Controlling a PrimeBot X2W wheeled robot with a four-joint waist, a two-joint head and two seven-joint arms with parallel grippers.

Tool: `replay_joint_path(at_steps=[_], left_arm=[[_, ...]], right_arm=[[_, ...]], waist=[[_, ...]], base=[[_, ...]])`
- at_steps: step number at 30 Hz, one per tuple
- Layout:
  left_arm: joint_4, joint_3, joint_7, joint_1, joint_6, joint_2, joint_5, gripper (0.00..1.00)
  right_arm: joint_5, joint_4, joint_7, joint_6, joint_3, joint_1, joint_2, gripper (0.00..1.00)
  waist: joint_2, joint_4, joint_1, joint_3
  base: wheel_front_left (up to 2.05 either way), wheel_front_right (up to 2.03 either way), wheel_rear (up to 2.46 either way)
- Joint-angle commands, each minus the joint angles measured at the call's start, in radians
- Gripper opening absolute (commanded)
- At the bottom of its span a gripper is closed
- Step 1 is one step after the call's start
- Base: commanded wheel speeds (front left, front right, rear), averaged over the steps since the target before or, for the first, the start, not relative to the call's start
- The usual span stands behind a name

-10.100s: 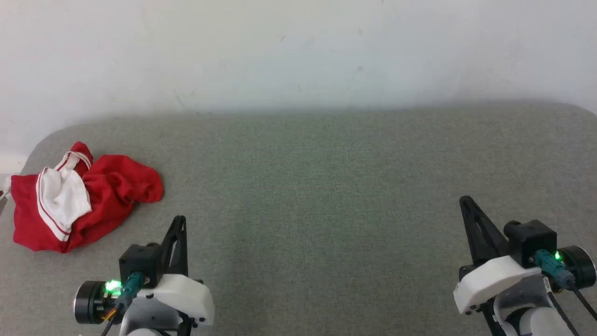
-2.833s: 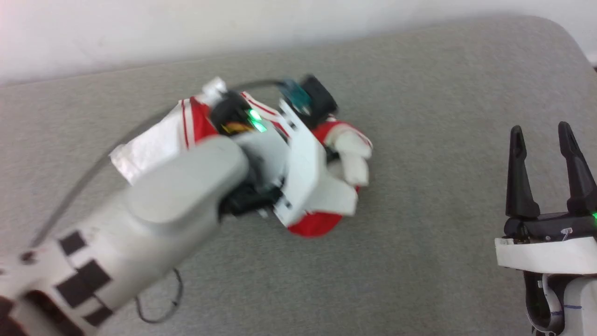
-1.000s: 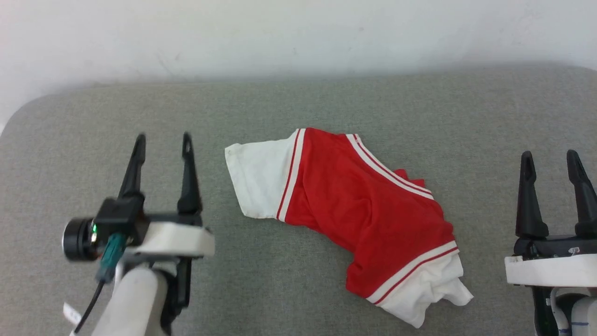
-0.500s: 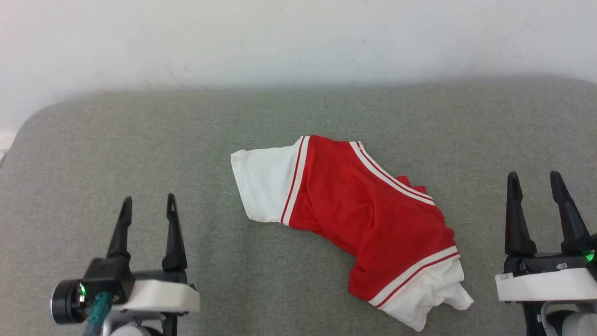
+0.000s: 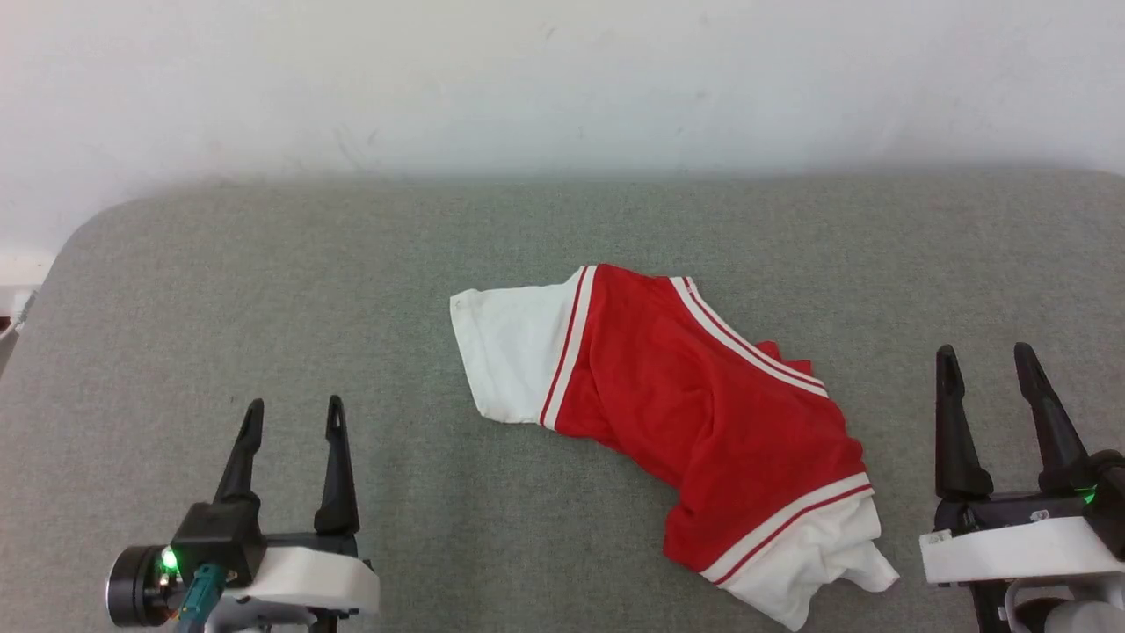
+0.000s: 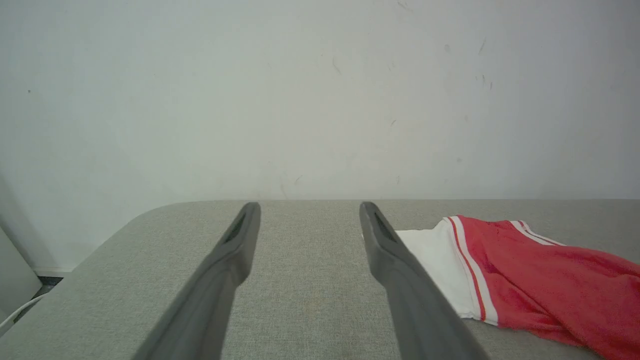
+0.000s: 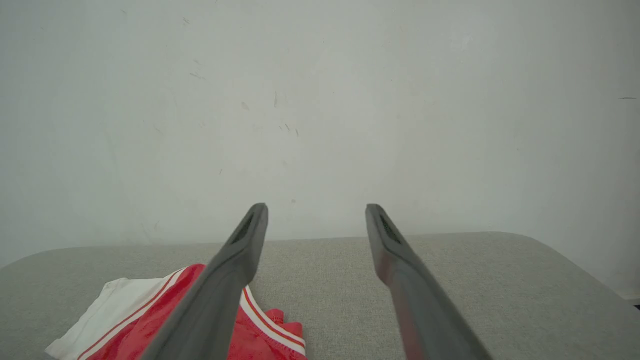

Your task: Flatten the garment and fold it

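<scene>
The garment [image 5: 694,413], a red shirt with white sleeves and red-and-white striped trim, lies bunched in a slanted band in the middle of the grey table [image 5: 492,229]. One white sleeve points far-left, the other lies crumpled at the near right. My left gripper [image 5: 292,418] stands open at the lower left, well apart from the cloth. Open too is my right gripper [image 5: 984,365] at the lower right, just right of the near sleeve. The garment [image 6: 525,280] lies right of the left fingers in the left wrist view; the garment [image 7: 145,320] sits lower left in the right wrist view.
A white wall [image 5: 562,79] rises behind the table's far edge. The table's rounded far-left corner [image 5: 88,237] shows, with a floor strip and a cable beyond it. Bare grey cloth surface stretches left of the garment and along the far side.
The head camera has tilted, so the whole scene sits lower in the picture. Both grippers stay open; the left one has drawn back toward the near edge. The garment lies as it did.
</scene>
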Motion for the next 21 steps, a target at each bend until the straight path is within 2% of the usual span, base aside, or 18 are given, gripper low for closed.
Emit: replay_joint_path(at_steps=[1, 7, 13, 17, 21], left_arm=[[0.007, 0.008, -0.005, -0.022, -0.011, 0.001, 0.01, 1.0], [0.063, -0.004, -0.005, -0.161, -0.062, 0.041, 0.037, 1.0], [0.258, -0.045, 0.011, -0.402, -0.111, 0.116, 0.063, 1.0], [0.417, -0.086, 0.16, -0.586, -0.14, 0.161, 0.036, 1.0], [0.54, -0.202, 0.355, -0.735, -0.15, 0.195, -0.043, 1.0]], right_arm=[[-0.001, 0.001, -0.005, -0.001, 0.003, 0.008, 0.001, 1.0], [-0.003, -0.004, -0.005, -0.001, 0.005, 0.0, 0.001, 1.0], [-0.01, -0.011, -0.005, -0.001, 0.008, -0.022, 0.001, 1.0], [-0.012, -0.012, -0.005, -0.001, 0.011, -0.043, 0.001, 1.0], [-0.01, -0.014, -0.005, -0.001, 0.015, -0.067, 0.001, 1.0]], waist=[[0.0, -0.003, 0.0, 0.001], [0.0, -0.012, 0.0, 0.01], [0.0, -0.033, 0.0, 0.043], [0.0, -0.055, 0.0, 0.073], [0.0, -0.082, 0.0, 0.11]], base=[[0.0, 0.0, 0.0], [0.0, 0.0, 0.0], [0.0, 0.0, 0.0], [0.0, 0.0, 0.0], [0.0, 0.0, 0.0]])
